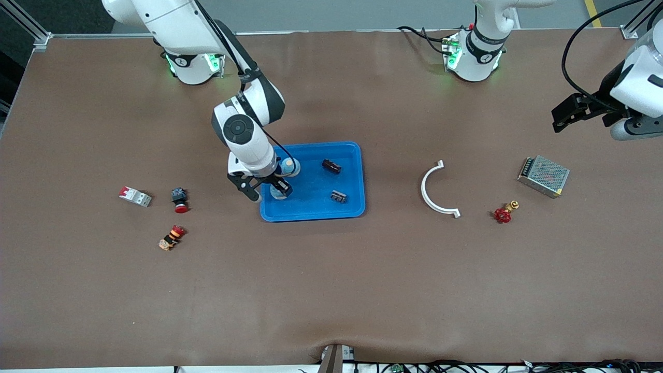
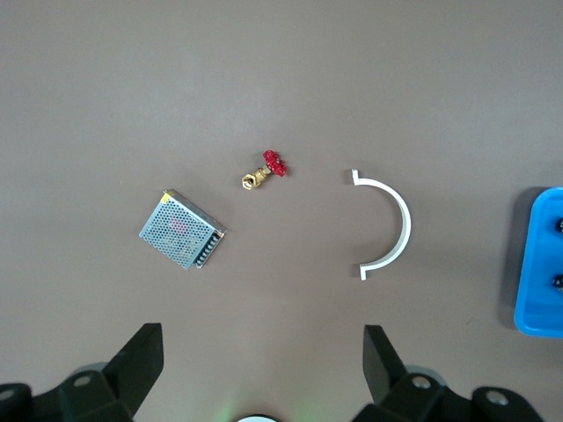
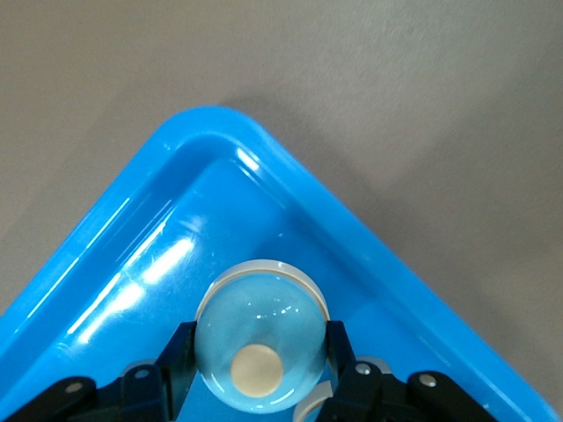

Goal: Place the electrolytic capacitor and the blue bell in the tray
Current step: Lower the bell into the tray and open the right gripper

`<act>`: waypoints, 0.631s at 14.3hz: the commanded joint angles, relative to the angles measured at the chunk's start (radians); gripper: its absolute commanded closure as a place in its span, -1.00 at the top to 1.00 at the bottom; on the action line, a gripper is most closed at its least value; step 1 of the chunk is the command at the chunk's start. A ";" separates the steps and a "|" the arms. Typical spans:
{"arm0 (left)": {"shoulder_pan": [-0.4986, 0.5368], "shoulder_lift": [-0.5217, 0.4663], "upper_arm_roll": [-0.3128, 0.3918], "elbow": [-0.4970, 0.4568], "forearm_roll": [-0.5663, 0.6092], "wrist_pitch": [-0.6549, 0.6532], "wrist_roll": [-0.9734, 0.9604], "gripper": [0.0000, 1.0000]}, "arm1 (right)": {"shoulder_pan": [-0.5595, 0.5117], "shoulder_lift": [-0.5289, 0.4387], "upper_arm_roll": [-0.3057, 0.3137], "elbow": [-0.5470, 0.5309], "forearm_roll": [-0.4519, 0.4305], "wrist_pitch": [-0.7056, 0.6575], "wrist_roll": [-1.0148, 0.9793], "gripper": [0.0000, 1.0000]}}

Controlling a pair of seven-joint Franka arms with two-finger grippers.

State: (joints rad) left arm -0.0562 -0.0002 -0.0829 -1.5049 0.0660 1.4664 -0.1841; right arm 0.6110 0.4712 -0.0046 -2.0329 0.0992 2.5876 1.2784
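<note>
A: Right claw (image 1: 279, 187) is down in the tray (image 1: 352, 150), at the corner toward the right arm's end of the tabletop (image 1: 331, 290). Fingers (image 3: 176, 356) are pinched on the blue bell (image 3: 257, 343), one on each flank of the dome.

B: Bell seated on the tray floor or hanging?

A: Can't tell. The right wrist view shows the dome just inside the tray's rounded corner, floor right under it. Looks low enough to let go, my guess.

B: Handling?

A: Judging by the gloss, a hard smooth dome: stiff, light, slippery. A side pinch on a curved shell can squirt out, so I'd grip low near the widest part. That's roughly where the fingers sit now.

B: Capacitor?

A: Two small dark parts lie in the tray, one farther from the front camera (image 1: 331, 166), one nearer (image 1: 339, 196). Either could be it; too small to tell.

B: Left claw?

A: Left claw (image 2: 262, 347) is spread wide, holding nothing, and that arm waits, up over the tabletop's left-arm end. Below it: metal mesh box (image 2: 181, 229), red-handled valve (image 2: 265, 170), white curved bracket (image 2: 387, 225).

B: Rest of the tabletop?

A: Three small switch parts toward the right arm's end, untouched.
</note>
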 commanded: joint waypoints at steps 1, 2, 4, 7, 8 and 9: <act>-0.001 -0.012 0.005 -0.014 -0.023 0.025 0.072 1.00 | 0.030 0.047 -0.012 0.062 0.008 -0.003 0.039 -1.00; -0.002 -0.012 0.005 -0.014 -0.023 0.026 0.072 1.00 | 0.032 0.053 -0.012 0.062 0.007 -0.003 0.039 -1.00; -0.007 -0.012 0.002 -0.015 -0.025 0.031 0.072 1.00 | 0.033 0.063 -0.012 0.062 0.004 0.002 0.039 -1.00; -0.010 -0.011 0.002 -0.012 -0.025 0.040 0.072 1.00 | 0.033 0.081 -0.015 0.063 -0.001 0.003 0.039 -1.00; -0.010 -0.006 0.002 -0.008 -0.026 0.041 0.072 1.00 | 0.033 0.087 -0.015 0.063 -0.004 0.009 0.039 -1.00; -0.008 -0.006 0.002 -0.006 -0.026 0.043 0.072 1.00 | 0.033 0.090 -0.015 0.063 -0.004 0.026 0.039 -1.00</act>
State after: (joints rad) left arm -0.0638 0.0000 -0.0852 -1.5065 0.0607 1.4950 -0.1337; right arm 0.6294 0.5414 -0.0080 -1.9898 0.0987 2.5952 1.2994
